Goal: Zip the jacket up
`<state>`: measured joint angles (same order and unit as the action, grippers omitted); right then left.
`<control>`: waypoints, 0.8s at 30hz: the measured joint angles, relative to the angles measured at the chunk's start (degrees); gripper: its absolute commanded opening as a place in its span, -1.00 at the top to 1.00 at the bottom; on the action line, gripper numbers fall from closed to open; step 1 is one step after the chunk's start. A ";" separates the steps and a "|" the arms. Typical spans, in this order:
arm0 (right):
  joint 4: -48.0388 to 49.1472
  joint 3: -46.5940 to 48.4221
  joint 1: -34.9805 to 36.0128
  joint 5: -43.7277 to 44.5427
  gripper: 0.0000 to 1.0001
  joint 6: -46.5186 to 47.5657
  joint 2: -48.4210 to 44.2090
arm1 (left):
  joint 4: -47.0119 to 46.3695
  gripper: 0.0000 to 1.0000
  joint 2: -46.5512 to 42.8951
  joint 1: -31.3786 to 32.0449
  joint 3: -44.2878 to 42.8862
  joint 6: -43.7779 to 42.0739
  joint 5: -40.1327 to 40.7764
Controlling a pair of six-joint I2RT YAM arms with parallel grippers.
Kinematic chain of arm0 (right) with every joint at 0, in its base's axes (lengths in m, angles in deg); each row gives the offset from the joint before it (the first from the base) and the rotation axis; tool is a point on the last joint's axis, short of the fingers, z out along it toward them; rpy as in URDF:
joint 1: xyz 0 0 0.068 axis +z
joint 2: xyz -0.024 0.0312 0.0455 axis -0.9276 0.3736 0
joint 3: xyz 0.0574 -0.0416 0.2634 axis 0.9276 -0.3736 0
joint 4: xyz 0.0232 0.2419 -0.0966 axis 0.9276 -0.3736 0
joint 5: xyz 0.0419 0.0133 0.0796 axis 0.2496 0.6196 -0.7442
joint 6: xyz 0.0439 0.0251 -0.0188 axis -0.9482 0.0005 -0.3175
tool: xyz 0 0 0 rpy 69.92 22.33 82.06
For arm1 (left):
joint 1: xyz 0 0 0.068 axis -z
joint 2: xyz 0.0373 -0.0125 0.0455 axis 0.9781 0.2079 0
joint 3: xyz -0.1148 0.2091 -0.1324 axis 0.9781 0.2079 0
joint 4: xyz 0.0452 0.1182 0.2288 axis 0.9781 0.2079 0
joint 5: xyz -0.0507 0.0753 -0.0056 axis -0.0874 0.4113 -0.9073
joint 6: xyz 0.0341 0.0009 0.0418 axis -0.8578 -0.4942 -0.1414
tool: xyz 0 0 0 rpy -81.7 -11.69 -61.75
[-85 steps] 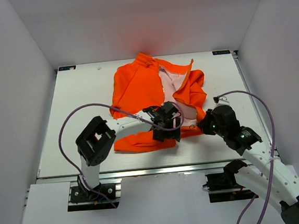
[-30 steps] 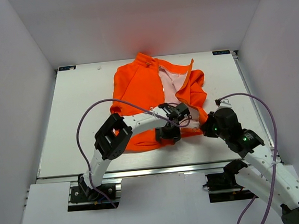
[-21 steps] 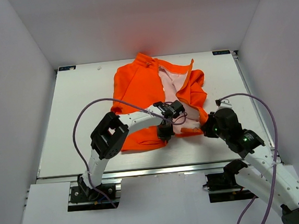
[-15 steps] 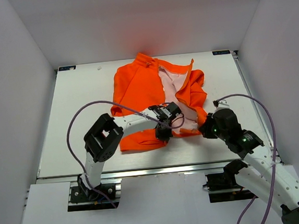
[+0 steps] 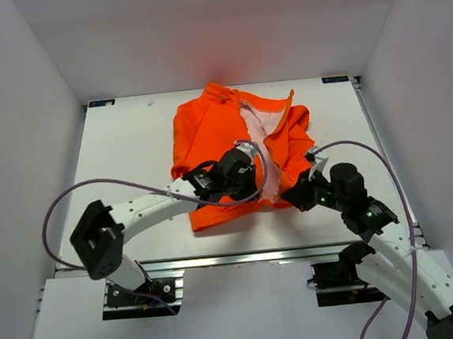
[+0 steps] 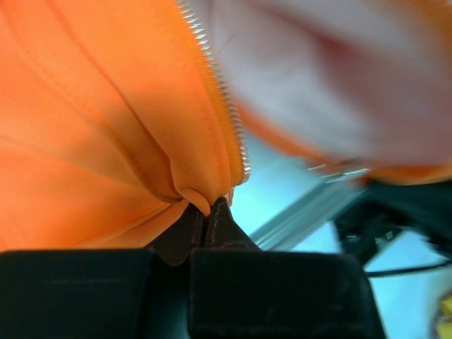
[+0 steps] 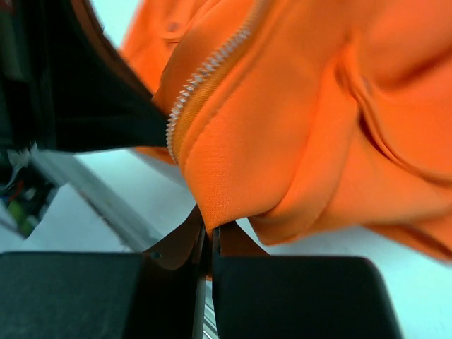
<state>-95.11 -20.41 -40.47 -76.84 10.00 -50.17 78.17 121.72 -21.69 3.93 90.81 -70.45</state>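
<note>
1. While the jacket (image 5: 211,131) lies open on the table (image 5: 123,170), toward the far middle, you can see its orange front panels spread apart with pale lining between them.
2. Your left gripper (image 6: 206,212) has its fingers pressed together on a small fold of orange fabric. The fold is at the near hem, on the panel on the left arm's side.
3. That pinch sits just beside the lower end of the zipper teeth (image 6: 227,113), which run up and away along the panel's edge.
4. Your right gripper (image 7: 207,229) is clamped on the bottom corner of the other front panel. The corner lies just below its own row of teeth (image 7: 205,74).
5. From above, the two grippers are near each other at the near hem, with the pale lining showing between them.
</note>
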 measured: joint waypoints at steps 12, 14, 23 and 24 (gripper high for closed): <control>12.94 -1.16 -0.17 -16.04 1.00 1.64 3.26 | -10.14 1.00 -15.58 -0.61 7.67 -0.28 2.10; 13.05 -0.87 -0.22 -17.18 1.00 0.83 4.09 | -12.55 1.00 -17.18 -0.61 9.77 -0.35 2.08; 17.14 0.57 -0.22 -20.04 1.00 -2.71 6.43 | -20.94 1.00 -19.45 -0.63 15.15 -0.37 -1.09; 17.62 0.57 -0.22 -20.20 1.00 -2.93 6.62 | -22.01 1.00 -19.52 -0.63 15.52 -0.39 -1.53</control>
<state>-77.49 -19.84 -40.69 -97.03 7.07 -43.54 56.16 102.20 -22.32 19.45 90.42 -71.98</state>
